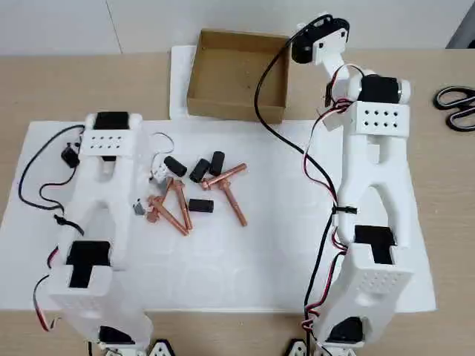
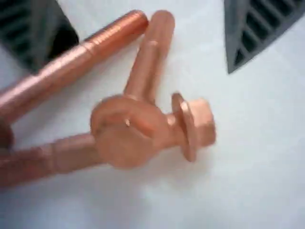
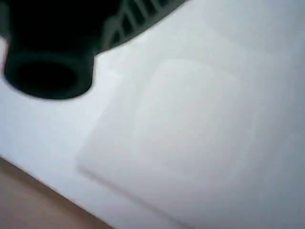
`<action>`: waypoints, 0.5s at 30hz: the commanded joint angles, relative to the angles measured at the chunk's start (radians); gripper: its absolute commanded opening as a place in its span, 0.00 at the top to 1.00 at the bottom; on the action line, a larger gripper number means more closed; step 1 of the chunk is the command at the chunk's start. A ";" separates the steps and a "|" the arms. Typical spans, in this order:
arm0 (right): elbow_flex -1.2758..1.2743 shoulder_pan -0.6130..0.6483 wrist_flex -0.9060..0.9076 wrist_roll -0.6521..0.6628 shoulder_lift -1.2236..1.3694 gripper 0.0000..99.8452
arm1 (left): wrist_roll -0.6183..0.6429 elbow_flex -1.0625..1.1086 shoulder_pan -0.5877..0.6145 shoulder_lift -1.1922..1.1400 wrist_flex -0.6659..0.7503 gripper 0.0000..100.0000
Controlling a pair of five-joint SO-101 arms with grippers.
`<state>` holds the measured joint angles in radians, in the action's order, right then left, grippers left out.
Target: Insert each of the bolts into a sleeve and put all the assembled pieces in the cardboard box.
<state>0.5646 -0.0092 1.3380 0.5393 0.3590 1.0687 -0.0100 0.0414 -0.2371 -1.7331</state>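
Several copper bolts (image 1: 180, 205) lie in a loose heap on the white sheet, with more (image 1: 233, 203) to their right. Black sleeves (image 1: 199, 170) are scattered just behind them. My left gripper (image 1: 152, 194) hovers low over the heap. In the left wrist view it is open (image 2: 147, 52), its dark fingers (image 2: 33, 28) on either side of crossed bolts (image 2: 143, 129). My right gripper (image 1: 310, 41) is raised to the right of the cardboard box (image 1: 237, 74). In the right wrist view it is shut on a black sleeve (image 3: 47, 62).
Scissors (image 1: 456, 104) lie at the table's right edge. The white sheet (image 1: 245, 267) covers the middle of the table. A black cable (image 1: 267, 89) crosses the box's right side.
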 commanded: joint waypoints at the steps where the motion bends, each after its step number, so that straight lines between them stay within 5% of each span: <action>1: 0.046 0.004 -0.012 0.008 -0.005 1.00 | -0.006 0.002 -0.051 0.041 -0.012 0.73; 15: 0.049 0.001 0.008 0.008 -0.010 1.00 | -0.008 -0.004 -0.023 -0.152 0.002 0.86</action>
<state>0.5646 -0.0092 1.3410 0.5393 0.3590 1.0687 -0.0038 0.0123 -0.3659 -1.7315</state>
